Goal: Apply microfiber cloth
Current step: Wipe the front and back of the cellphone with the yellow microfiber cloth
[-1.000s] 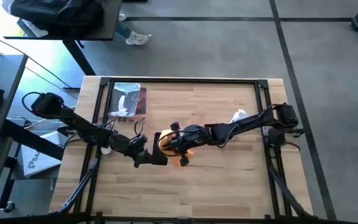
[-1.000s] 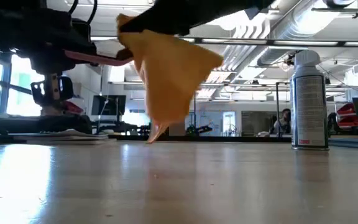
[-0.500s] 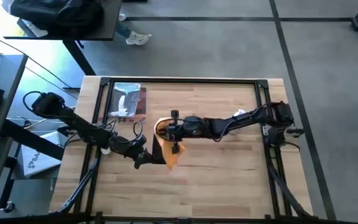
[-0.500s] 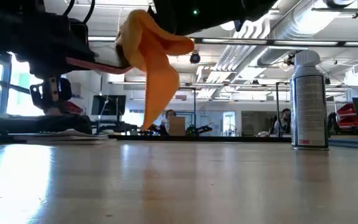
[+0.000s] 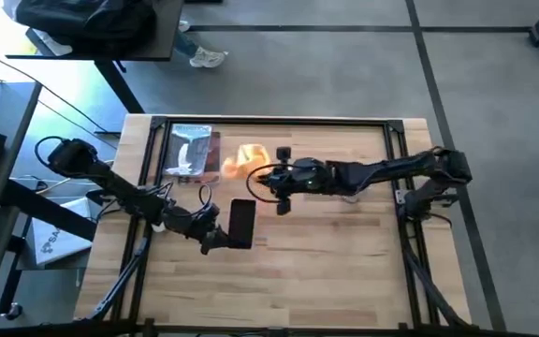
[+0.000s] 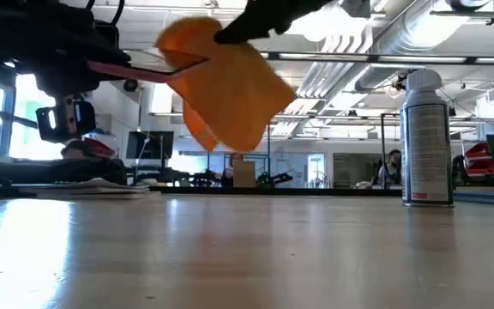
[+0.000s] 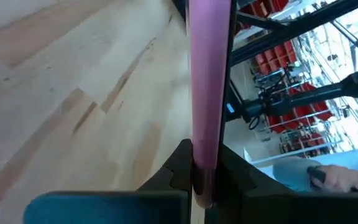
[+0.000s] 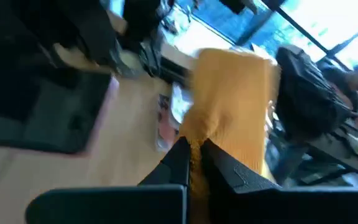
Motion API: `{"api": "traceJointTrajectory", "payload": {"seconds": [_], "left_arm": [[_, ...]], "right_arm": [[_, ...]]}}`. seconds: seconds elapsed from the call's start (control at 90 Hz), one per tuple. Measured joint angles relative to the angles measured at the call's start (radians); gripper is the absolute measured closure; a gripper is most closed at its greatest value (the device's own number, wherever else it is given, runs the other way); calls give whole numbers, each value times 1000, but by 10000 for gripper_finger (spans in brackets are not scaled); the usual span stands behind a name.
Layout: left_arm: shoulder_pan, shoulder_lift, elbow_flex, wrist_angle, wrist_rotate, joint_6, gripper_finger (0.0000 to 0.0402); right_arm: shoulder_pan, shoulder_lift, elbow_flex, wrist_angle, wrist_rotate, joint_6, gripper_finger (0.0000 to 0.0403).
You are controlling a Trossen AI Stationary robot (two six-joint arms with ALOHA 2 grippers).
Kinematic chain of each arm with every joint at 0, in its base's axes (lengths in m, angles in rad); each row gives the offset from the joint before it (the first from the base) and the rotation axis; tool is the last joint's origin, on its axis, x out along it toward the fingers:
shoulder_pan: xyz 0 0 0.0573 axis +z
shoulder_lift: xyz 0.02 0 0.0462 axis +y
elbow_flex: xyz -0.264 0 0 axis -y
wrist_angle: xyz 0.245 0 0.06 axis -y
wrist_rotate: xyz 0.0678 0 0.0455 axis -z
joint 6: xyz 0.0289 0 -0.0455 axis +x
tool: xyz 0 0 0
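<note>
**Desk:** Left to right, what is there?

**Photographer:** At the table's left, the left gripper (image 5: 221,238) is clamped on the black phone (image 5: 241,224), pinching one short end so the phone is held out flat above the wooden table (image 5: 344,271). Its wrist view shows the jaws closed on the phone's pinkish edge. Next comes the silvery packet (image 5: 192,153) at the far left corner, then the microfiber cloth (image 5: 248,157), hanging in the air from the right gripper (image 5: 262,175), whose jaws are closed on a bunched fold.

**Desk:** How do cloth and phone sit relative to each other?

**Photographer:** That is what the next move turns on. In the high view the cloth is farther back than the phone, apart from it and towards the packet; the phone's long axis runs front to back, roughly square to the right arm's reach. The low view shows the cloth (image 6: 221,86) draped beside the phone's thin edge (image 6: 144,70), clear of the tabletop. My reading: the right arm, being the cloth's holder, must bring it forward and down onto the screen.

**Desk:** Surface and room?

**Photographer:** Pale butcher-block wood. A spray can (image 6: 426,139) stands at the right. Behind are a workshop ceiling with ducts and a seated person (image 6: 392,167).
</note>
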Motion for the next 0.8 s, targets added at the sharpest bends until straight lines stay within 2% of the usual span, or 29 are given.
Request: {"api": "traceJointTrajectory", "payload": {"seconds": [0.178,0.356,0.611,0.689,0.8], "left_arm": [[7,0,0,-5,-7,3,389],[7,1,-1,-5,-9,3,389],[5,2,-2,3,-23,7,389],[5,2,-2,4,-23,19,389],[6,2,-2,13,-26,27,389]], "right_arm": [[34,32,1,58,-61,37,403],[45,134,1,184,-140,131,403],[47,245,0,333,-372,300,403],[42,253,0,325,-373,307,403],[24,253,1,313,-312,281,403]]}}
